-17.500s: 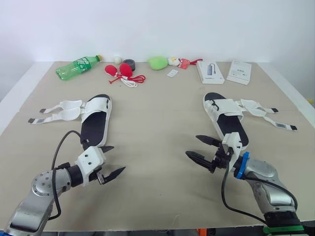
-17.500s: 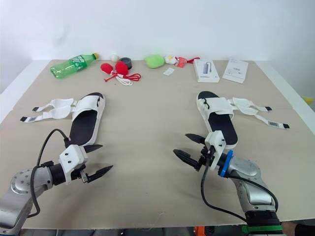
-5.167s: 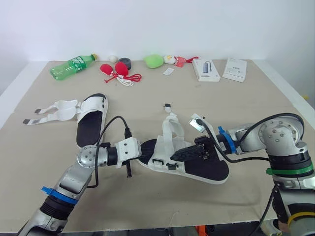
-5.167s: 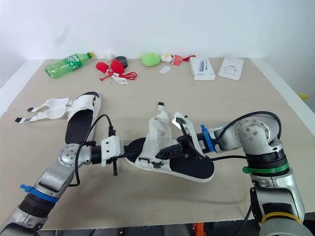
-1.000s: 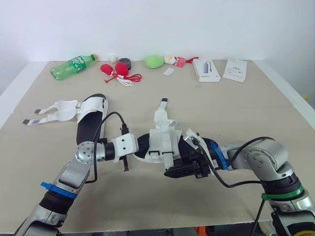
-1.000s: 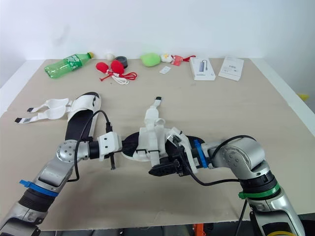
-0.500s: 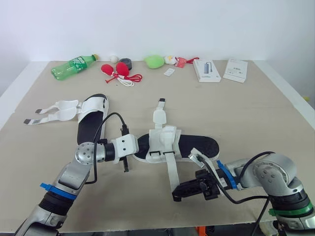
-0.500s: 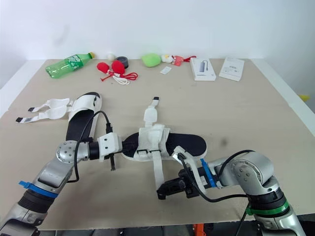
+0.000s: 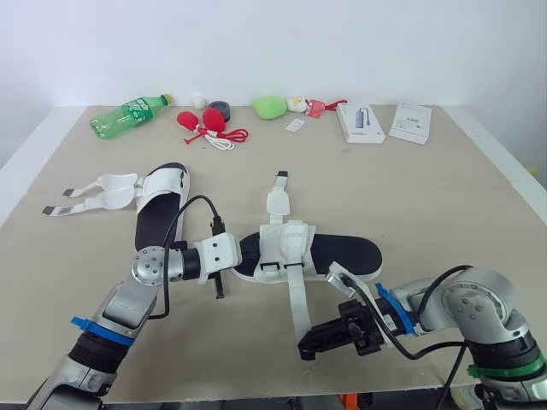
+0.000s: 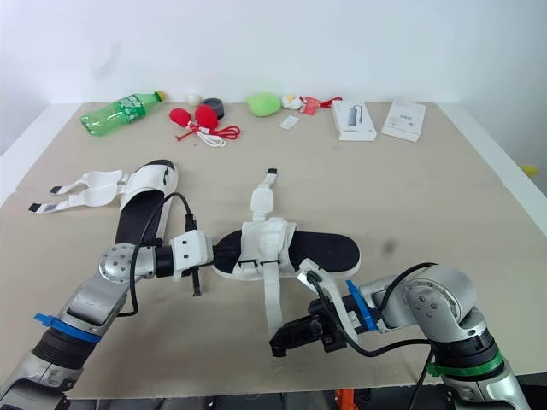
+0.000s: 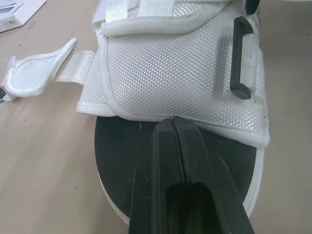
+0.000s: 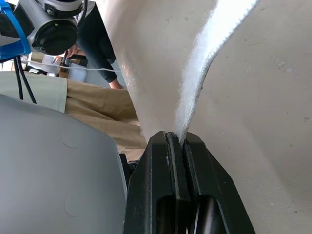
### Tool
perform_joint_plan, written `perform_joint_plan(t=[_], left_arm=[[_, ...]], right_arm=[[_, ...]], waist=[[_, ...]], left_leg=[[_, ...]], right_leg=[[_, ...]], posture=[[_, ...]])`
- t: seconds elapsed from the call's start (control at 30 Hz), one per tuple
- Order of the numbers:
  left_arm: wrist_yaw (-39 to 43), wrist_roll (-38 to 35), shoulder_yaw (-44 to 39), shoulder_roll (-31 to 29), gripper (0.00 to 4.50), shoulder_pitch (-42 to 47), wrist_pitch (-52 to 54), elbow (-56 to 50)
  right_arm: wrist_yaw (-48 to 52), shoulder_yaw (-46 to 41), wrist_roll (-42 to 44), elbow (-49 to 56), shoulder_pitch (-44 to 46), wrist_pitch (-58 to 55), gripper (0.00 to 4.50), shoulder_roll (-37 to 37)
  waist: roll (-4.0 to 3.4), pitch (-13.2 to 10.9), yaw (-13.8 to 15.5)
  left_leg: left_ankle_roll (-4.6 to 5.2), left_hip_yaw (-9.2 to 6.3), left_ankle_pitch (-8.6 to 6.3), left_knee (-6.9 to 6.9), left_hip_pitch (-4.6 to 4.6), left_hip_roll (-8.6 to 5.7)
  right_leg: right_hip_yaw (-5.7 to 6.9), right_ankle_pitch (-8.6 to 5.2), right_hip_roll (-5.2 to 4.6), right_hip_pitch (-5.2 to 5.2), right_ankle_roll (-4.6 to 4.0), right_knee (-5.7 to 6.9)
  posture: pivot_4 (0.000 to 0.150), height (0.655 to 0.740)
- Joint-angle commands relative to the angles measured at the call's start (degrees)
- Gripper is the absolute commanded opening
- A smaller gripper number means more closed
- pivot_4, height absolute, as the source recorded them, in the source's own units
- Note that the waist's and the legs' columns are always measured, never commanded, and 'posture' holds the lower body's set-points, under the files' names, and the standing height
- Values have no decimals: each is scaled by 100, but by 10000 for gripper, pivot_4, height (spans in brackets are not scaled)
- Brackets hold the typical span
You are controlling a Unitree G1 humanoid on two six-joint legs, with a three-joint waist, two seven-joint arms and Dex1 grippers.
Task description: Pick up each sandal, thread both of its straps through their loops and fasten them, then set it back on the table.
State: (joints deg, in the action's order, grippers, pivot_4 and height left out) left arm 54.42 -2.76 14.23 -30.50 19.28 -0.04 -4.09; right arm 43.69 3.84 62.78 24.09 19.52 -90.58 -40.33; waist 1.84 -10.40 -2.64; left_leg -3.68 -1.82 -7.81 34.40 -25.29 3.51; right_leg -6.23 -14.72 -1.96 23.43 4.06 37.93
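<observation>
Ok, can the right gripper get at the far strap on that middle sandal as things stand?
Probably not yet: the right gripper is shut on the near strap. If it let go, the far strap looks reachable, with nothing lying over it.

Beige table (image 9: 479,213) before plain white wall (image 9: 342,43)

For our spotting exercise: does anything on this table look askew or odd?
The green bottle lies on its side. The middle sandal lies crosswise, one strap stretched out by the right gripper; the straps of the left sandal sprawl loose.
</observation>
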Motion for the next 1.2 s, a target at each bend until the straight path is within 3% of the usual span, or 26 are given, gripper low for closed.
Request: perform_joint_plan(t=[0.03, 0.47, 0.5, 0.6, 0.63, 0.73, 0.8, 0.9, 1.07, 1.2], left_arm=[[67, 97, 181, -3, 0, -24, 54, 114], [41, 114, 200, 8, 0, -71, 37, 118], [40, 116, 202, 9, 0, -73, 35, 119], [38, 124, 213, 13, 0, -77, 25, 129], [37, 126, 216, 16, 0, -76, 23, 131], [36, 129, 226, 25, 0, -70, 5, 148], [40, 123, 231, 26, 0, -67, -10, 161], [52, 120, 242, 29, 0, -58, -43, 193], [62, 124, 267, 45, 0, -46, -98, 229], [59, 119, 274, 25, 0, -109, -81, 154]], right_arm=[[91, 108, -5, 225, 124, 198, 632, -95], [249, 441, -73, 271, 232, 473, 632, -298], [363, 461, 14, 307, 282, 389, 5765, -416], [1005, 536, 176, 534, 377, 491, 12691, -880], [1151, 576, 101, 590, 391, 634, 17364, -1016], [2129, 732, -835, 821, 304, 2082, 30539, -1792], [2665, 681, -1377, 751, 287, 3096, 36093, -2038], [3497, 533, -2390, 312, 312, 5204, 36093, -2049], [4116, 273, -3373, -729, 376, 8443, 36093, -1079], [4750, 397, -4292, -1820, 462, 12339, 36093, -277]], waist=[[0, 0, 0], [0, 0, 3], [0, 0, 3], [-2, -1, 7], [-2, -1, 7], [-2, -1, 13], [-3, 0, 12], [-3, 0, 9], [3, 3, 9], [2, 6, 33]], left_leg=[[0, 0, 0, 0, 0, 0], [0, 0, 0, 2, -1, 0], [0, 0, 0, 2, -1, 0], [0, 1, 0, 1, -1, -1], [0, 1, 0, 2, -2, -3], [-1, -1, -1, 1, -1, -3], [-5, 1, -3, 1, -1, -3], [-7, 6, -4, 1, 0, -3], [-22, 8, -14, 0, 2, -2], [-20, 5, -16, -3, -4, -5]], right_leg=[[0, 0, 0, 0, 0, 0], [0, 0, -1, 0, 0, 0], [0, 0, -1, 0, 0, 0], [0, 0, -2, 0, 0, 0], [0, 0, -4, 1, 1, 0], [2, -1, -4, 1, 2, -3], [2, -1, -6, 2, 1, -12], [3, 1, -8, -1, 4, -30], [7, 15, -9, -22, 17, -67], [6, 15, -8, -24, 24, -71]], posture=[[1500, 7400], [1500, 7400], [1500, 7400], [1500, 7400], [1500, 7400], [1500, 7400], [1500, 7400], [1500, 7400], [1500, 7400], [1500, 7400]])
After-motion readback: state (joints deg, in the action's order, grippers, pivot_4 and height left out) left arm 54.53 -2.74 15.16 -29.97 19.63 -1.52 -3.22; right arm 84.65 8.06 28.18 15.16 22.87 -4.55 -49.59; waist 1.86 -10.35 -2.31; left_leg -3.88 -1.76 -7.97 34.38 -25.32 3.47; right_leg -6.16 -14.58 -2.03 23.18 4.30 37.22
